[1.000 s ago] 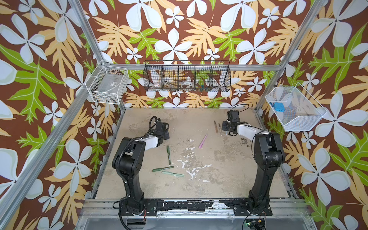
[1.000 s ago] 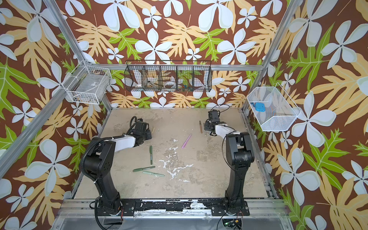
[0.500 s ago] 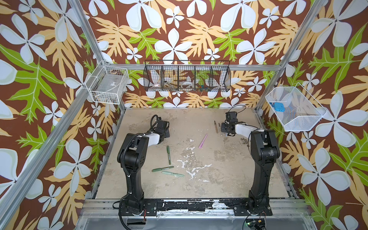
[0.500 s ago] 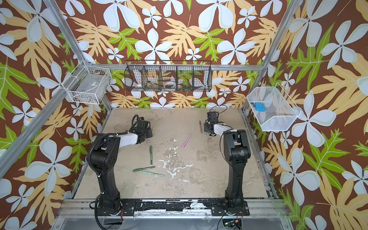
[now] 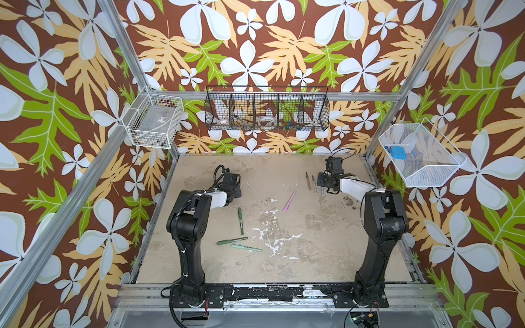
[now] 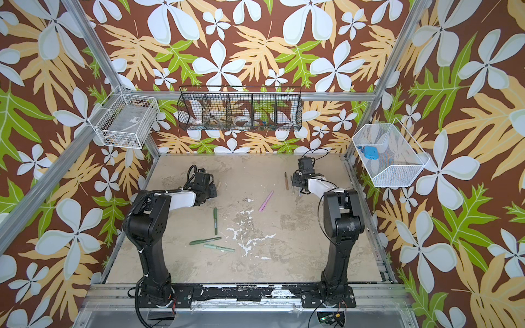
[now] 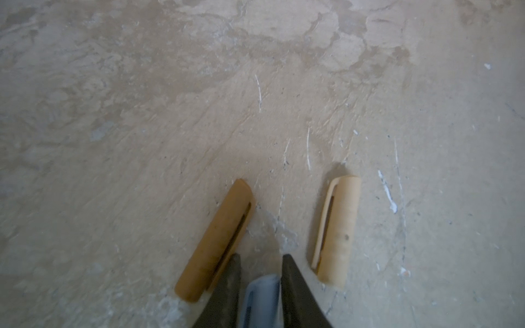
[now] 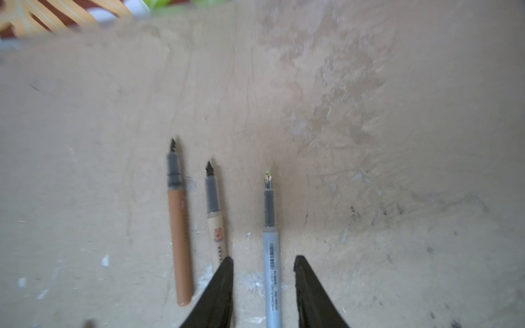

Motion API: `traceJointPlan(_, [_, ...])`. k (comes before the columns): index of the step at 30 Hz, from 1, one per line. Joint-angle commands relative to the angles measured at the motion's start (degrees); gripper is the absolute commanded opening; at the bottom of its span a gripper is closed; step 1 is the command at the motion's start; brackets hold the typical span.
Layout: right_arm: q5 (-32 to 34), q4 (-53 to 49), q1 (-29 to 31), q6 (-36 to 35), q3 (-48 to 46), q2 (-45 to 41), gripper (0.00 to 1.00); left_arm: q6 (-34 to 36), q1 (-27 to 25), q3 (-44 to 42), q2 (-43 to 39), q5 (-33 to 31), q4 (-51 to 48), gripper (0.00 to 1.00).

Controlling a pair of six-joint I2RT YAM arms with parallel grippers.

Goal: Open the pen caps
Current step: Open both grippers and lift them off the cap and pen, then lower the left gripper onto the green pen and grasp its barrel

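- Left wrist: brown cap (image 7: 216,241), beige cap (image 7: 338,230) off; left gripper (image 7: 260,254) narrow around light blue cap (image 7: 261,301), grip unclear.
- Right gripper (image 8: 263,257) parted, touching nothing.
- Pink pen (image 5: 289,201), green pens (image 5: 241,217) left to uncap.

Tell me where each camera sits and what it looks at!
Top views: high behind the arms, looking down on table, both arms, green pens.
Left wrist: on left arm; sees left tool, brown cap, beige cap, blue cap.
Right wrist: on right arm; sees right tool, uncapped brown pen, beige pen, blue pen.
Shared: the brown pen, also in a top view.
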Motion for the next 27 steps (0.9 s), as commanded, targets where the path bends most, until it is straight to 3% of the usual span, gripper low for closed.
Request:
traceJointPlan(1, [-0.4,2.1,0.0,2.0,-1.1,-4.8,0.37,0.6,0.1,-2.1,-2.1,1.6,-2.3,0.38])
traceJointPlan(6, [-2.4,3.2,0.4,4.3,-6.1,-14.7,0.45,-0.6,-0.4,-5.7,-10.2,3.1,-0.4,0.44])
traceJointPlan(11, [-4.1,6.2,2.6,6.4,-15.2,-27.5,0.49,-2.0,-5.7,-10.8,-21.5,0.2,-0.6,0.47])
traceJointPlan(20, [-4.6,2.3,13.2,6.0,-26.2,-43.5,0.49,-11.2,-10.5,-29.9,-47.0,-0.3,-2.7,0.48])
traceJointPlan(27, [-7.9,2.4,20.1,7.9,-34.0,-48.8,0.49,-17.7,-12.4,-35.0,-52.5,1.6,-6.2,0.47])
